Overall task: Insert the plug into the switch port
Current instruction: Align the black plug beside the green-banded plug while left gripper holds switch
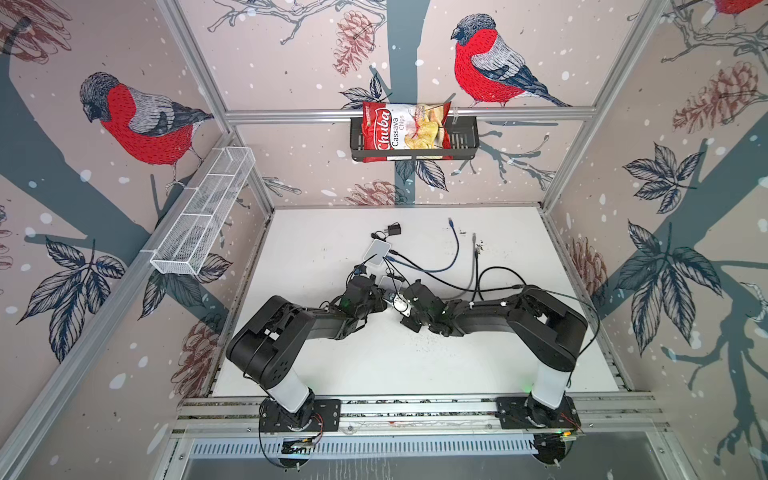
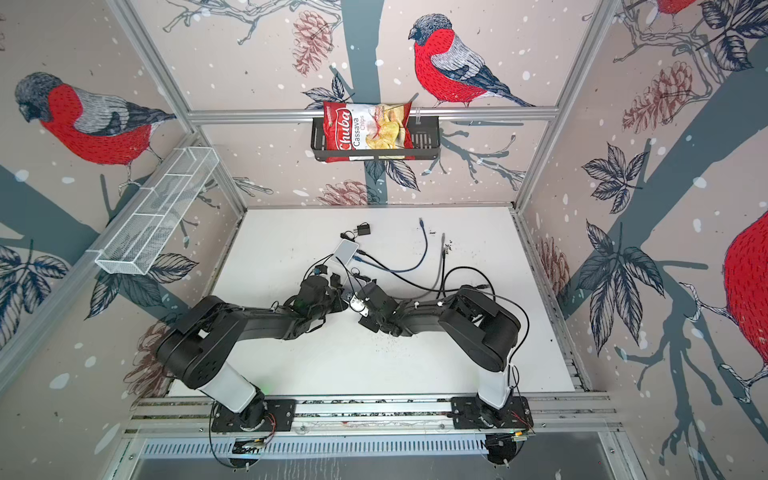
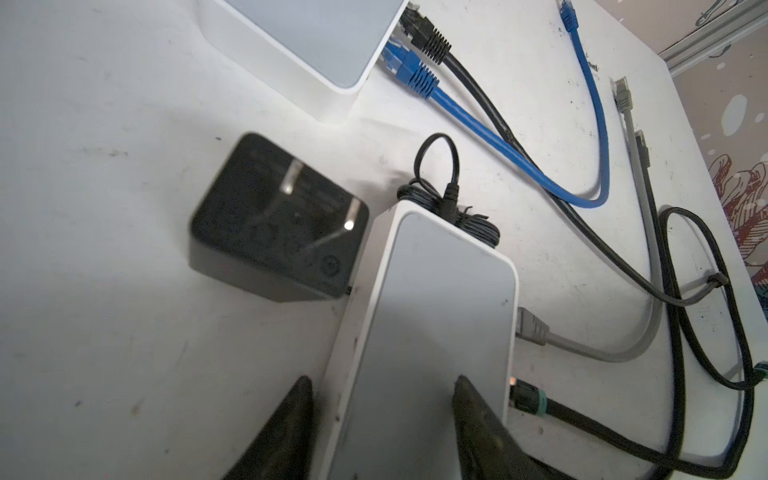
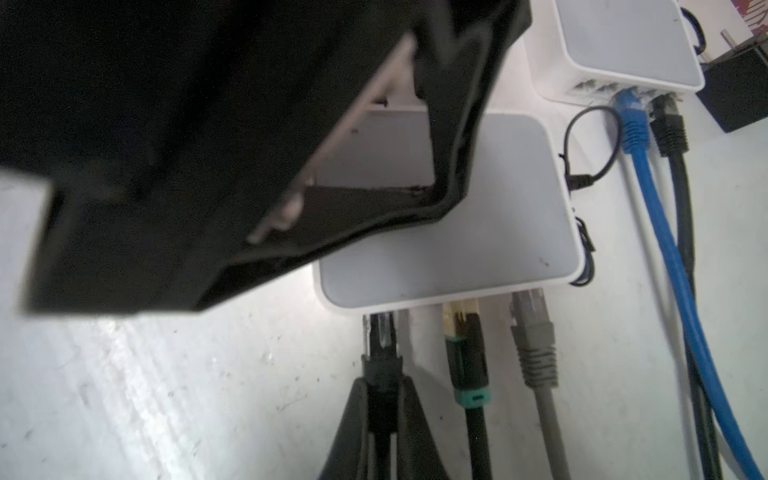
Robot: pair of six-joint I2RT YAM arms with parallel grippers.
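Your right gripper (image 4: pixel 380 399) is clamped on the black plug (image 4: pixel 380 353), whose long axis points straight into the near switch (image 4: pixel 478 232); its tip sits at the port mouth, seating unclear. Your left gripper (image 3: pixel 382 428) straddles that switch, fingers apart; contact cannot be told. Count: two switches near the table's (image 1: pixel 519 353) middle, the far switch (image 3: pixel 316 37) toward its back edge; three plugs at the near one, two at the far.

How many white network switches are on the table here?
2. The near switch sits between the left tool's fingers; the far switch lies beyond it, holding blue and black plugs. None looks hidden.
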